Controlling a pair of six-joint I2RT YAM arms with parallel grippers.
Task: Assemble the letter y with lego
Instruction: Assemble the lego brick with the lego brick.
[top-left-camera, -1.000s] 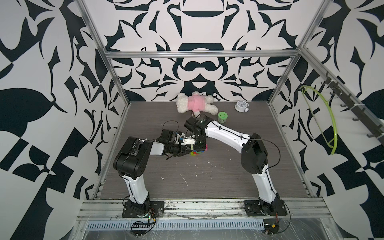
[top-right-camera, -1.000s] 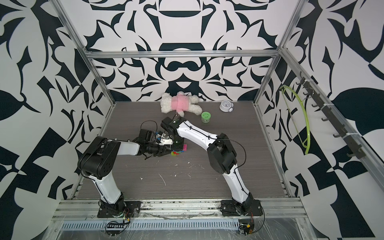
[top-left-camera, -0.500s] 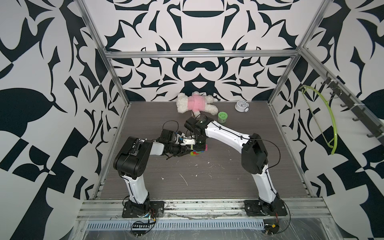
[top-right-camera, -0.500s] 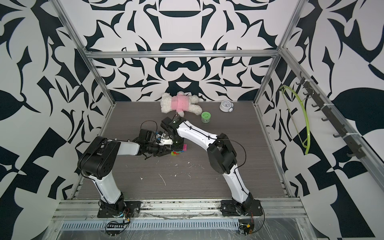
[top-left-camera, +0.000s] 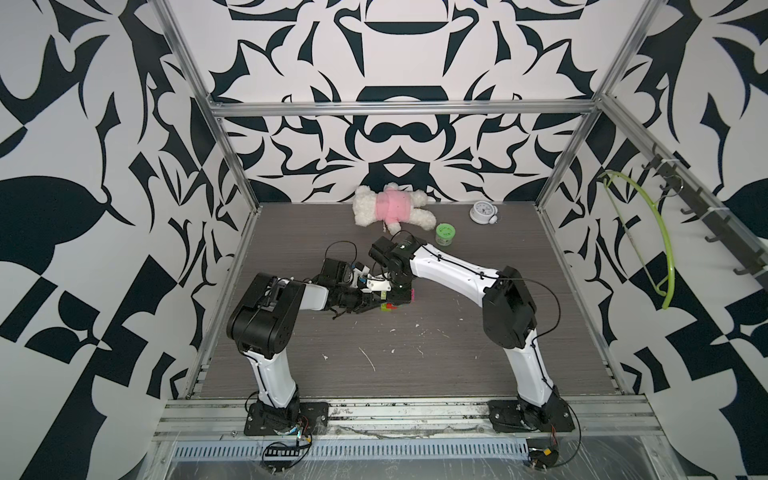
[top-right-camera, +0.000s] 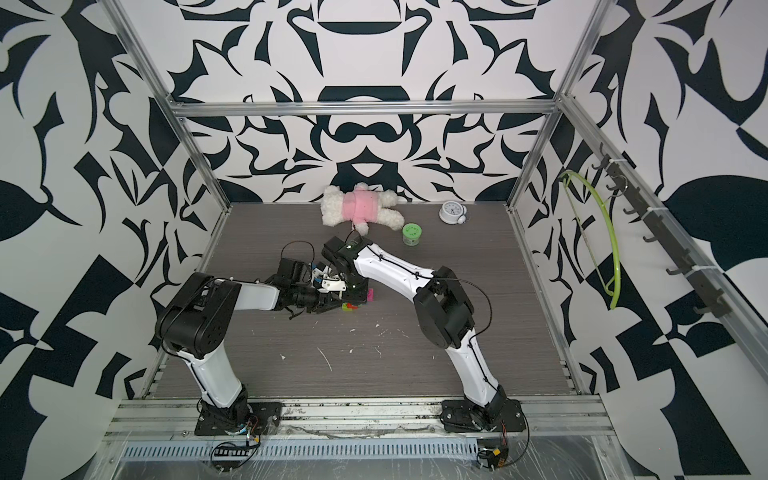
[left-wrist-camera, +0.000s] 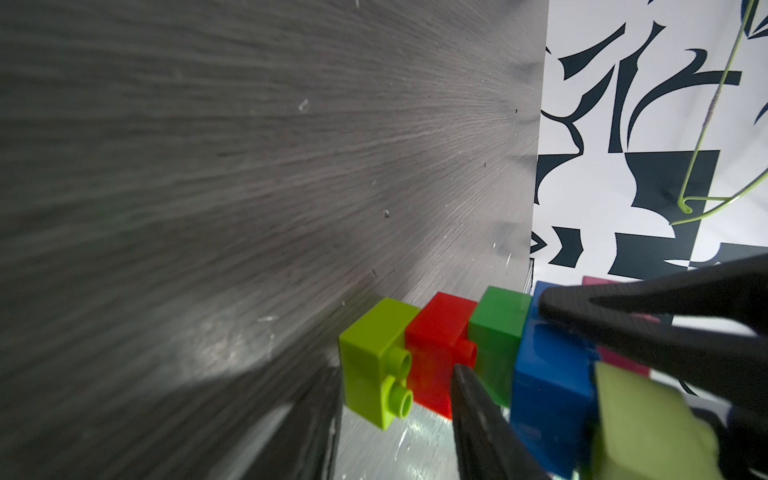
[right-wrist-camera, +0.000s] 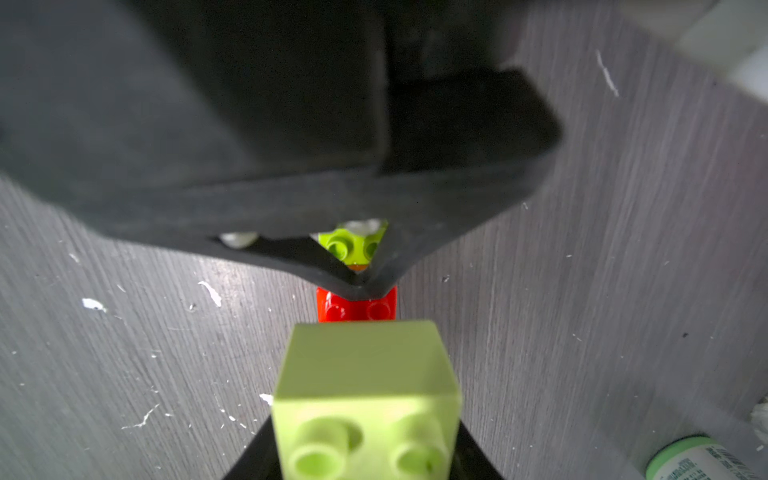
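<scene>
The lego bricks are joined in one piece at mid table, between both grippers. In the left wrist view they run yellow-green (left-wrist-camera: 370, 345), red (left-wrist-camera: 436, 332), green (left-wrist-camera: 496, 328), blue (left-wrist-camera: 548, 374), with pink (left-wrist-camera: 623, 361) and a second yellow-green brick (left-wrist-camera: 640, 415) at the far end. My left gripper (left-wrist-camera: 395, 374) (top-left-camera: 372, 305) is shut on the yellow-green and red end. My right gripper (right-wrist-camera: 365, 424) (top-left-camera: 401, 297) points down, its fingers close on either side of the second yellow-green brick (right-wrist-camera: 365, 365). Whether they press it is unclear. The full shape of the letter y is hidden by the grippers.
A plush toy (top-left-camera: 390, 208), a green round jar (top-left-camera: 445, 233) and a small clock (top-left-camera: 482, 212) sit at the back of the table. A green hanger (top-left-camera: 660, 249) hangs on the right wall. White scraps (top-left-camera: 368, 357) dot the table in front of the arms.
</scene>
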